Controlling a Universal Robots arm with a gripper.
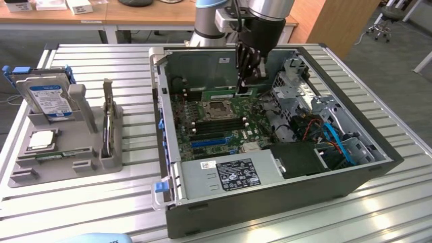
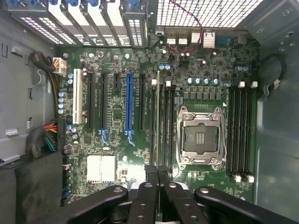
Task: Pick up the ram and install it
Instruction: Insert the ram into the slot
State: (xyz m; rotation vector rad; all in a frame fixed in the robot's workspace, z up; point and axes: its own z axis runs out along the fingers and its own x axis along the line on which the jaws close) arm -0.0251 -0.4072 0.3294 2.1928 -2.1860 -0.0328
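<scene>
Inside open PC case (image 1: 284,197), end effector (image 1: 242,90) has fingers (image 2: 150,205) pressed together, tips at one end of the ram (image 1: 223,94). It is held edge-up above the motherboard slots just beside CPU socket (image 1: 217,109). Judged: before the seating step, which needs straight, even downward pressure.

Silver arm (image 1: 270,7) with black, screw-studded claw (image 1: 244,91).

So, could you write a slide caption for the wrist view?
Gripper holds the ram at the slots beside the processor socket.
</scene>
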